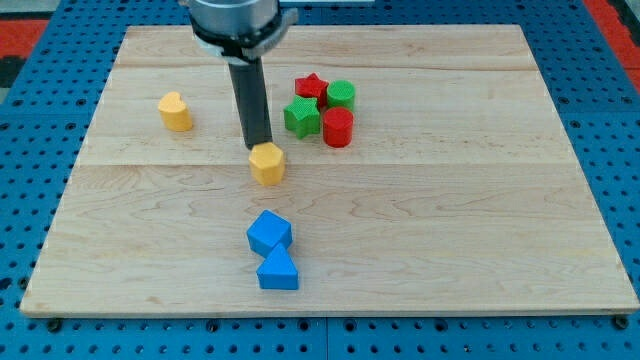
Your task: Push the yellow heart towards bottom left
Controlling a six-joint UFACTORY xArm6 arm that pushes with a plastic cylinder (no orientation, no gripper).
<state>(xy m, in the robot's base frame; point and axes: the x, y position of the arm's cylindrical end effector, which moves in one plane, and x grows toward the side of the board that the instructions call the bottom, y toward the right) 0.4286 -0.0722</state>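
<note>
yellow block (267, 164) touches my tip (258, 148) (the end effector, at its top-left edge).

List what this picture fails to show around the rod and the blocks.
- Camera view: my tip meets the top edge of a yellow block; true contact cannot be settled.
- The arm above the rod's mount is cut off by the view's top.
- The red star is partly covered by the green blocks.
</note>
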